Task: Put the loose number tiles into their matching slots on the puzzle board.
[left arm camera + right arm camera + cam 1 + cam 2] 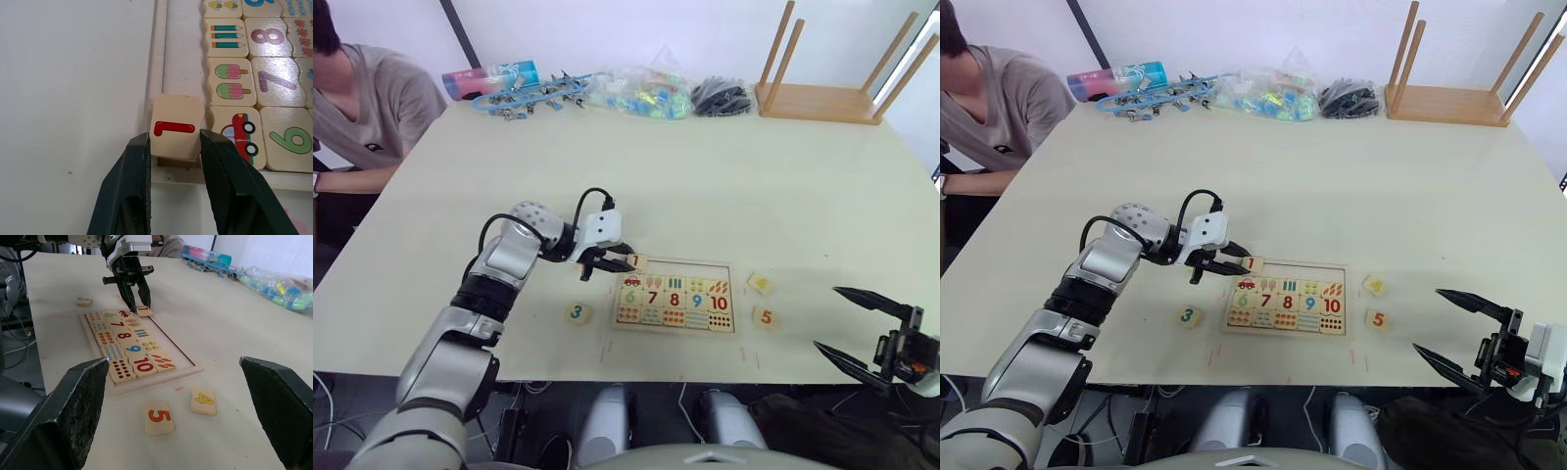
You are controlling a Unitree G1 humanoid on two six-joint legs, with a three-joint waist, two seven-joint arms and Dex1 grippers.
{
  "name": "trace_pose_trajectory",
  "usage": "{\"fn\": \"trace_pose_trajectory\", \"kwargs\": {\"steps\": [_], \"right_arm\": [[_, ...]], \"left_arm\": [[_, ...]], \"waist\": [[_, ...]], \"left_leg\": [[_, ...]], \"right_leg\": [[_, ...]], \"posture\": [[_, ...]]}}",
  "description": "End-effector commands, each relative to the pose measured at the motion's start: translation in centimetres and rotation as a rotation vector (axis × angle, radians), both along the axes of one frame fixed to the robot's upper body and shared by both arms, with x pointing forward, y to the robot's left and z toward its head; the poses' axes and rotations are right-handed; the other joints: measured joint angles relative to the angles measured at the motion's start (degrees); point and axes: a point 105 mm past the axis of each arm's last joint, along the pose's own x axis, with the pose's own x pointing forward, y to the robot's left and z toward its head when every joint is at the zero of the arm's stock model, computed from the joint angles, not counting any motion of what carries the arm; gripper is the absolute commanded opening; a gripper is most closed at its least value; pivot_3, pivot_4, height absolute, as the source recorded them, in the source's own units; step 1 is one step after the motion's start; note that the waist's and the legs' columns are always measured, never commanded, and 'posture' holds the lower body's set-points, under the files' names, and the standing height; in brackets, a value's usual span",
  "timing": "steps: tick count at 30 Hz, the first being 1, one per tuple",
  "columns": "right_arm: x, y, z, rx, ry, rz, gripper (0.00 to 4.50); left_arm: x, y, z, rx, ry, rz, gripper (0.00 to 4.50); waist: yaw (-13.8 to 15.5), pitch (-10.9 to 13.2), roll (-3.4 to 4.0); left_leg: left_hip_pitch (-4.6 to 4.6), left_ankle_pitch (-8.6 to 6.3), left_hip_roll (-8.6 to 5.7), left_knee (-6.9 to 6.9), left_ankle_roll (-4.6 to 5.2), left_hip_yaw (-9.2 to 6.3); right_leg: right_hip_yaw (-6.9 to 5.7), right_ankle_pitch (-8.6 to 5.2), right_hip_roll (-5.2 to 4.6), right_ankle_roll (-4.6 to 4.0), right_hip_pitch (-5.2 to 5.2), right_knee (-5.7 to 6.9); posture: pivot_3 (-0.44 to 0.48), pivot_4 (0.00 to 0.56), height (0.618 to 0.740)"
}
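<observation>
Seen over a smooth cream counter (724,186): left hand (173,147), two black ribbed fingers pinching the pale wooden 1 tile (177,126) by its sides, red digit up, rounded corners. Tile tilted over the far-left corner of the puzzle board (674,295), partly above the raised rim and the bare top row of slots (182,54); touching the recess or not, cannot tell. Board flat, rectangular, light wood, thin rim around a grid: picture tiles with a red car, ice lollies, pencils and bees, then large coloured digits 6 to 10, then a row of dot tiles along the near side.

Lying flat on the counter just left of the board, apart from it: 3 tile (577,313), green digit. Just right of the board: 4 tile (203,400), yellow digit, and nearer the counter's edge 5 tile (158,416), orange digit, close together but not touching.

Low at the right, over the counter: right hand (854,328), black pointed fingers spread wide, holding nothing.

Along the far side: clear crinkled bags of coloured pieces (641,93), a heap of blue clips (530,96), a dark bundle (721,95), and an upturned wooden stool (827,78), round legs in the air. Seated at the far-left corner: a person in a grey-beige shirt (374,103).
</observation>
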Motion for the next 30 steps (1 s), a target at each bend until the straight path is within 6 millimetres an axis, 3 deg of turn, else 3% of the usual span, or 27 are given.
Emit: {"fn": "trace_pose_trajectory", "kwargs": {"steps": [1,4,5,6,8,9,21,26,30], "right_arm": [[-0.1,-0.4,1.1,-0.031,-0.051,-0.014,4.5],[-0.1,-0.4,1.1,-0.035,-0.048,-0.015,4.5],[-0.1,-0.4,1.1,-0.035,-0.048,-0.016,4.5],[-0.2,-0.4,1.1,-0.036,-0.048,-0.017,4.5],[-0.2,-0.5,1.1,-0.04,-0.047,-0.018,4.5],[-0.2,-0.6,1.1,-0.041,-0.047,-0.019,4.5],[-0.2,-0.5,1.0,-0.041,-0.047,-0.021,4.5],[-0.1,-0.5,1.1,-0.037,-0.053,-0.026,4.5],[0.0,-0.8,1.2,-0.006,-0.055,-0.049,4.5]], "left_arm": [[0.3,-0.2,1.1,-0.016,-0.048,-0.013,1.48],[0.2,-0.2,1.1,-0.021,-0.039,-0.018,2.75],[0.2,-0.2,1.2,-0.023,-0.037,-0.018,2.97],[0.2,-0.2,1.2,-0.024,-0.036,-0.018,3.58],[0.2,-0.2,1.3,-0.027,-0.035,-0.019,4.33],[0.3,-0.1,1.4,-0.029,-0.039,-0.017,4.48],[1.0,-0.3,3.8,-0.116,-0.019,-0.033,4.48],[1.4,-0.5,4.0,-0.131,-0.007,-0.038,4.48],[1.1,-0.5,3.5,-0.124,0.022,-0.064,3.51]], "waist": [[0.0,0.0,0.0],[0.01,0.0,0.0],[0.01,0.0,0.0],[0.01,0.0,0.0],[0.01,0.0,0.0],[0.01,0.0,0.0],[0.0,0.0,-0.01],[0.01,0.0,-0.01],[-0.01,0.0,-0.01]], "left_leg": [[0.0,0.0,0.0,0.0,0.0,0.0],[0.0,0.0,0.0,0.0,0.0,0.0],[0.0,0.0,0.0,0.0,0.0,0.0],[0.0,0.0,0.0,0.0,0.0,0.01],[0.0,0.0,0.0,0.0,0.0,0.0],[0.0,0.0,0.0,0.0,0.0,0.0],[0.0,0.0,-0.01,0.01,0.0,0.0],[-0.01,0.0,-0.02,0.01,0.0,0.0],[0.0,0.0,-0.02,0.01,0.0,0.0]], "right_leg": [[0.0,0.0,0.0,0.0,0.0,0.0],[0.0,0.0,0.0,0.0,0.0,0.0],[0.0,0.0,0.0,0.0,0.0,0.0],[0.0,0.0,0.0,0.0,0.0,0.0],[0.0,0.0,0.0,0.0,0.0,0.0],[0.0,0.0,0.0,0.0,0.0,0.0],[-0.01,0.0,0.01,0.0,0.0,0.0],[-0.01,0.0,0.01,0.0,0.0,0.0],[0.0,0.0,0.01,0.0,0.0,0.0]], "posture": [[0.0,0.15,0.737],[0.0,0.15,0.737],[0.0,0.15,0.737],[0.0,0.15,0.737],[0.0,0.15,0.737],[0.0,0.15,0.737],[0.0,0.15,0.737],[0.0,0.15,0.737],[0.0,0.15,0.737]]}}
